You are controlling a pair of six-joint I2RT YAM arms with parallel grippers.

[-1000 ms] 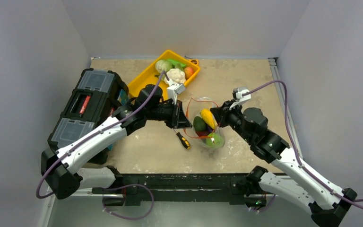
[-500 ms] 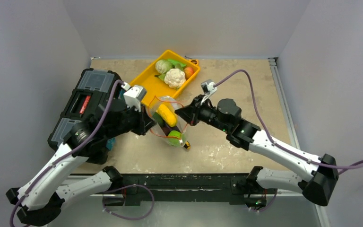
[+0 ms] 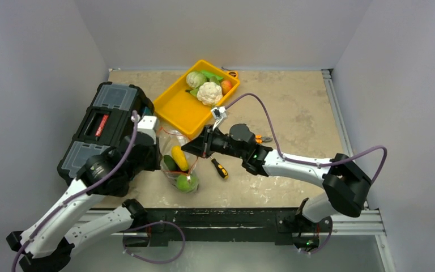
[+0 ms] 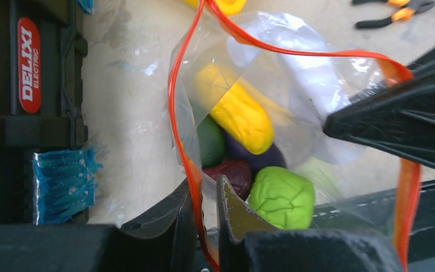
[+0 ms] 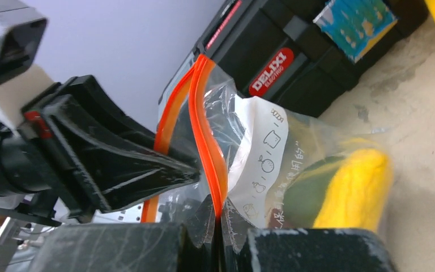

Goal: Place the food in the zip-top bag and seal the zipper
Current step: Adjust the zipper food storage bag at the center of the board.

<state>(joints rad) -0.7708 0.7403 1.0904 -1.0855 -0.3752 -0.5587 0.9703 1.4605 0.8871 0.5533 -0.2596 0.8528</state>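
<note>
**While food waits in the tray [image 3: 175, 107], the bag [image 3: 178, 164] is held open between both tools**

The bag is at the near left of the bench [image 3: 294, 102], just beside the black toolbox [image 3: 105, 127]. The corn [image 4: 241, 113] and lime [image 4: 282, 195] are among the pieces inside it. Whether its bottom rests on the bench I cannot tell.

The right tool [image 5: 218, 222] is clamped tight on the zipper [image 5: 207, 124] at one end of the mouth. The left tool [image 4: 204, 187] straddles the strip at the other end with its jaws a sliver apart, and I cannot tell whether they bite it. Between the two, the mouth gapes in a wide loop.

The cabbage [image 3: 195, 78], cauliflower [image 3: 209, 93] and fruit [image 3: 225, 85] lie in the tray at the far side. I therefore judge the filling step unfinished and sealing not begun.

The next move likely calls for one tool to let go and fetch from the tray while the other keeps the rim up. The plastic is floppy, so the mouth may sag shut once one side is freed. The holding tool would then need to keep the rim high and tilted toward the tray.
</note>
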